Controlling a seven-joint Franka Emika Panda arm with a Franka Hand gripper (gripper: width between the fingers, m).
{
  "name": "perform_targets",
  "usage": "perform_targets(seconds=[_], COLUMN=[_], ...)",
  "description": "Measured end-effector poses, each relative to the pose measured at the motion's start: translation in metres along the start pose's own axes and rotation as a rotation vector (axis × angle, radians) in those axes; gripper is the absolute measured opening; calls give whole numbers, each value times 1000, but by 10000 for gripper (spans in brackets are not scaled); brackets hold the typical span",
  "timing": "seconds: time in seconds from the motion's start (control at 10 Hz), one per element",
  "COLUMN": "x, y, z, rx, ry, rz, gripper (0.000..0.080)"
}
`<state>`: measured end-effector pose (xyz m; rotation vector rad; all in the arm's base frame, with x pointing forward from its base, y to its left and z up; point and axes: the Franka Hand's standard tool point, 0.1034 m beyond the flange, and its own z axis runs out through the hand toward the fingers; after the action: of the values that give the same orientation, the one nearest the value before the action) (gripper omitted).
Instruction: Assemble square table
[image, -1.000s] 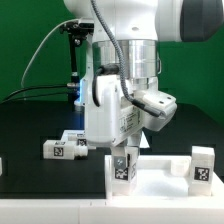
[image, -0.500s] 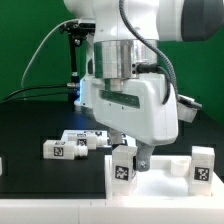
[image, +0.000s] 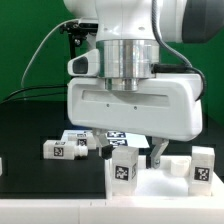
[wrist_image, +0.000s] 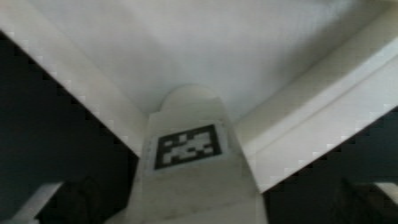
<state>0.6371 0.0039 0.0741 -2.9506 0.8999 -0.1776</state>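
- A short white plastic tagged leg (image: 60, 149) lies on its side on the black table (image: 25, 125). A second lying leg (image: 84, 140) is just beside it at two o'clock in the exterior view.
- The white two-finger gripper (image: 131, 153) hangs over an upright white tagged leg (image: 124, 166). Its fingers (image: 157, 153) are apart at that leg's three and nine o'clock, clamping nothing.
- That leg stands on the flat white square table top (image: 160, 182).
- Another upright leg (image: 203, 166) stands at its three o'clock.

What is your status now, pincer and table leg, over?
Pincer open around upright leg. Leg stands on table top corner. No obstruction seen.
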Motion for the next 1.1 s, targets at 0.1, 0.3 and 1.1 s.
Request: perform_targets(seconds=[0.1, 0.3, 1.1], x=[0, 0, 2], y=[0, 1, 5], z=[0, 1, 3], rx=[-2, -2, -27], ry=[0, 0, -40], rz=[72, 102, 1061], gripper=[649, 400, 286])
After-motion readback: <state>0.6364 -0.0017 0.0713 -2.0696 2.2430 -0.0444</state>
